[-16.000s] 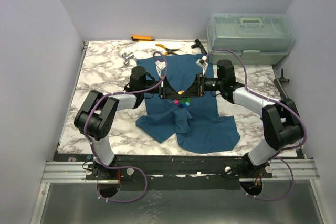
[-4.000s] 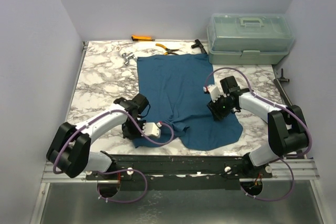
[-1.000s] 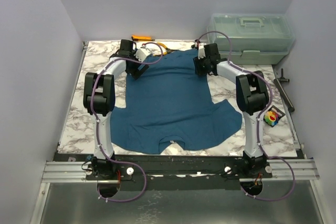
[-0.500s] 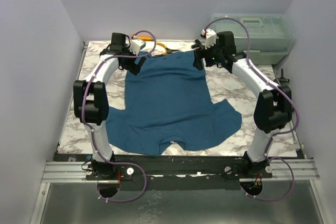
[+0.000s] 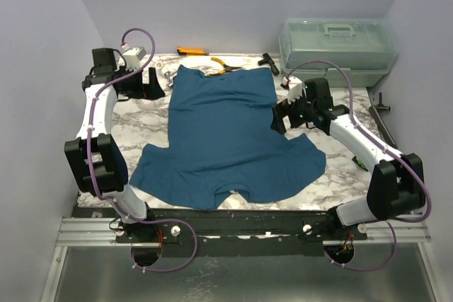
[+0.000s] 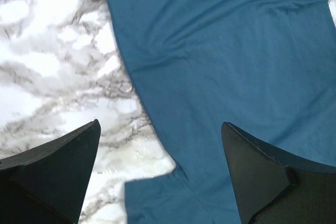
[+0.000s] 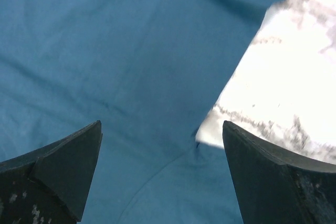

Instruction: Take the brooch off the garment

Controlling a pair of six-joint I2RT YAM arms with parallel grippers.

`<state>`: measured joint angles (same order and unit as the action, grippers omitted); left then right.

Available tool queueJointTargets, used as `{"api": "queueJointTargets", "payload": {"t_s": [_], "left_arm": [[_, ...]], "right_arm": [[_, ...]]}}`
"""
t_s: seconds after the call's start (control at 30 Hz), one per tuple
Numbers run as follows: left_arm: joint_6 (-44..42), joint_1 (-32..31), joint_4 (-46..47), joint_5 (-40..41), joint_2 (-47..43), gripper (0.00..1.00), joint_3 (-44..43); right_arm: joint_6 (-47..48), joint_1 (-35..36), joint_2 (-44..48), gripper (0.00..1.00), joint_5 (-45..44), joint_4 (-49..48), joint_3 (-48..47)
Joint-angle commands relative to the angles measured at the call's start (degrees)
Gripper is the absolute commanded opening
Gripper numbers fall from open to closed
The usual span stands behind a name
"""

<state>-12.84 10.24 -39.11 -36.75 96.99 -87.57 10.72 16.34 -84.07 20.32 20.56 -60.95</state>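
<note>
The garment point(image 5: 225, 136), a dark teal T-shirt, lies spread flat on the marble table point(image 5: 127, 129) with its neck toward the near edge. My left gripper point(image 5: 150, 88) hovers open over the marble just left of the shirt's far left corner. Its wrist view shows the garment point(image 6: 226, 66) edge and left armpit between the wide-apart fingers point(image 6: 58, 177). My right gripper point(image 5: 280, 117) stands open above the shirt's right side by the armpit, and cloth point(image 7: 105, 51) fills the gap there. Both grippers hold nothing. The brooch is out of view.
A translucent green toolbox point(image 5: 336, 51) stands at the back right. Along the far edge lie an orange-handled tool point(image 5: 191, 51), pliers point(image 5: 226, 67), a black tool point(image 5: 267, 60) and a small metal piece point(image 5: 168, 77). A black bar point(image 5: 380, 104) lies at the right edge.
Both arms have left the shirt's far hem: the left swung out to the far left, the right came nearer along the right side. The right jaws widened. The shirt stays flat.
</note>
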Motion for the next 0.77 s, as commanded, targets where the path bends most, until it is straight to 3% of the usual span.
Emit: {"api": "queueJointTargets", "payload": {"t_s": [0.0,0.4,0.73], "left_arm": [[2.1,2.9,-1.7,-3.4,-3.1,0.99,5.9],[3.1,3.1,3.7,5.3,-5.4,0.99,19.8],[5.2,2.9,7.3,7.0,-7.1,0.99,22.1]], "right_arm": [[-3.4,-1.0,4.4,1.00,-0.6,-2.4,5.5],[-8.2,-3.9,-0.7,1.00,-3.4,-3.6,7.2],[-7.9,-3.9,-1.7,1.00,-3.2,-4.0,7.1]]}}
